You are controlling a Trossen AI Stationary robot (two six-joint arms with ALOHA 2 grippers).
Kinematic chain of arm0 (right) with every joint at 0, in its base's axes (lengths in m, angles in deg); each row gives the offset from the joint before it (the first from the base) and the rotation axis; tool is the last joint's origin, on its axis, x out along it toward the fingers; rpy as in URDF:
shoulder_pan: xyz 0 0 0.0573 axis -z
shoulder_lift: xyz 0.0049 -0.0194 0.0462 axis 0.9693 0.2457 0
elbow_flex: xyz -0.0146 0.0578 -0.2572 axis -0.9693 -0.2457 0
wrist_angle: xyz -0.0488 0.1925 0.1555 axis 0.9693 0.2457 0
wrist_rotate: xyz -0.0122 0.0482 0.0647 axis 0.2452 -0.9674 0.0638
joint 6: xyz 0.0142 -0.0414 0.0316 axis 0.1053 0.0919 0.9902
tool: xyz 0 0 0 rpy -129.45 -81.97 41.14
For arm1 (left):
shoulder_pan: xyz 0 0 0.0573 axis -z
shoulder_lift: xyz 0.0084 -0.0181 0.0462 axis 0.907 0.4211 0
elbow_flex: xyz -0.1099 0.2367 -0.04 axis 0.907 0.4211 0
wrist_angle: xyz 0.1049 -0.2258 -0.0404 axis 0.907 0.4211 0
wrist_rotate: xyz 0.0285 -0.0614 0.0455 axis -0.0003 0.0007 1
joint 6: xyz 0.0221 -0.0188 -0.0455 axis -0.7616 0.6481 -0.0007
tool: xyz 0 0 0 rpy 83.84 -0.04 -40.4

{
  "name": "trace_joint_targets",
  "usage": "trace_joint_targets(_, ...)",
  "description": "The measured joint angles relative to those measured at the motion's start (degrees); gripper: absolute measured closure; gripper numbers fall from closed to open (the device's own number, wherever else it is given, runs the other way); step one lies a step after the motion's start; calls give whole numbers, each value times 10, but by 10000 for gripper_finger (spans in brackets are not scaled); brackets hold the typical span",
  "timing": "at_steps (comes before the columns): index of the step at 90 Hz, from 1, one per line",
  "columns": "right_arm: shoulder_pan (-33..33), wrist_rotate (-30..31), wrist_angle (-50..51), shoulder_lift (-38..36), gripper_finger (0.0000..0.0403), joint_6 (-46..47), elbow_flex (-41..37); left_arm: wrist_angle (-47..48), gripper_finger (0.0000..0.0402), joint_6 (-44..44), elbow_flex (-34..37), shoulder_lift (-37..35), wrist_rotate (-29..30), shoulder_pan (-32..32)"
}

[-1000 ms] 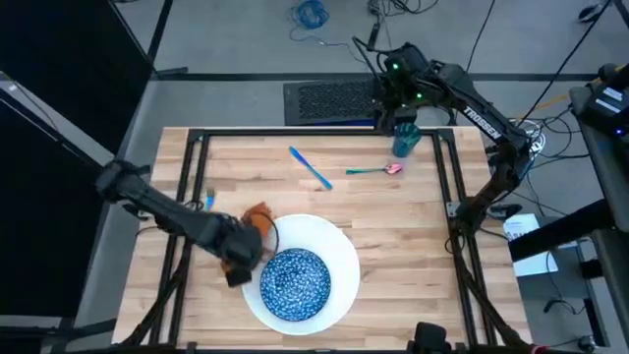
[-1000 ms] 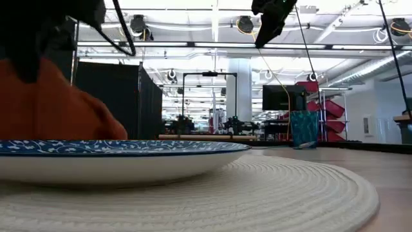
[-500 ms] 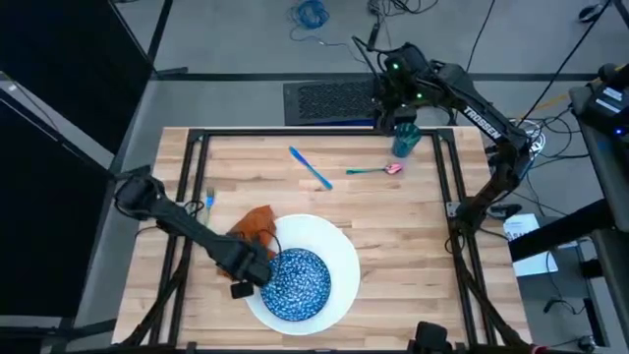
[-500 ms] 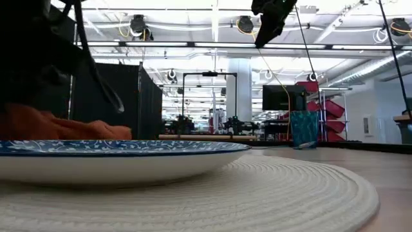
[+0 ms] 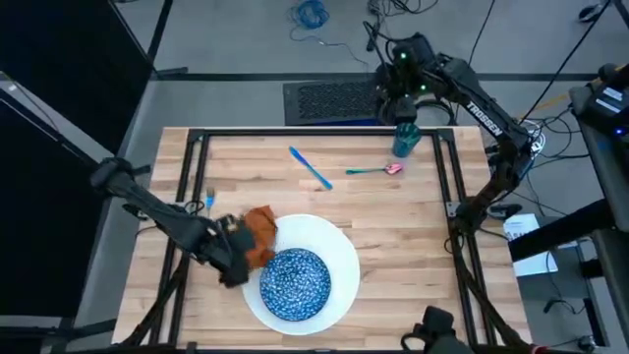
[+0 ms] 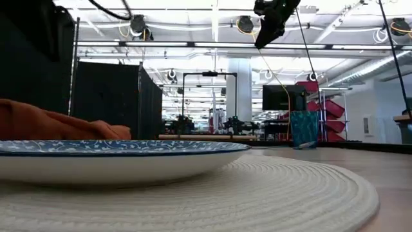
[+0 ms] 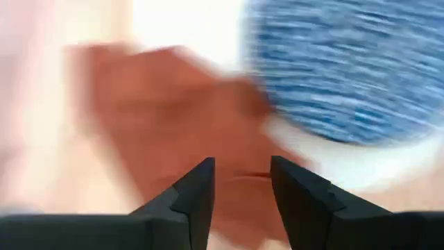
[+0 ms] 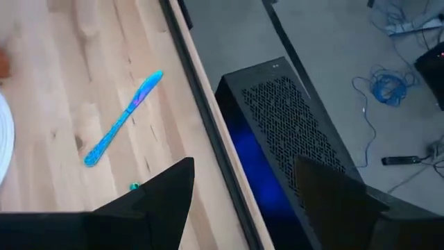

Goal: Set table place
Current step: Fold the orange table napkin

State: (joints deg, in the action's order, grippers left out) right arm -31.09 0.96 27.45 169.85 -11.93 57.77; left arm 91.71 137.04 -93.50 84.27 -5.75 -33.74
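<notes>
High view: left claw (image 5: 239, 258), fingers narrowly parted, empty above orange napkin (image 5: 259, 229) beside white plate (image 5: 339, 258) on surface (image 5: 393, 226); right claw (image 5: 405, 98), spread wide, over black computer case beyond the table edge.

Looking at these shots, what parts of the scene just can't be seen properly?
- Left wrist view: orange cloth napkin and blue speckled bowl smeared by motion blur.
- Low view: the bowl's inside hidden by its rim.
- High view: blue fork partly under the left arm.
- Right wrist view: small teal cup out of frame.

Left gripper (image 7: 241, 182) low with jaws apart; right gripper (image 8: 243, 187) raised, spread.
</notes>
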Motion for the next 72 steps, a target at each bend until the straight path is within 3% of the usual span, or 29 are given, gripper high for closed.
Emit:
trace_joint_targets(16, -4, -31, 23, 34, 165, 6, 0, -28, 274, 20, 70, -6, -11, -38)
trace_joint_targets(35, -17, -32, 37, 80, 165, -9, 0, -42, 274, 34, 145, 8, -2, -144)
trace_joint_targets(72, -24, -31, 41, 92, 165, -28, 0, -208, 274, -104, 173, -1, -138, -244)
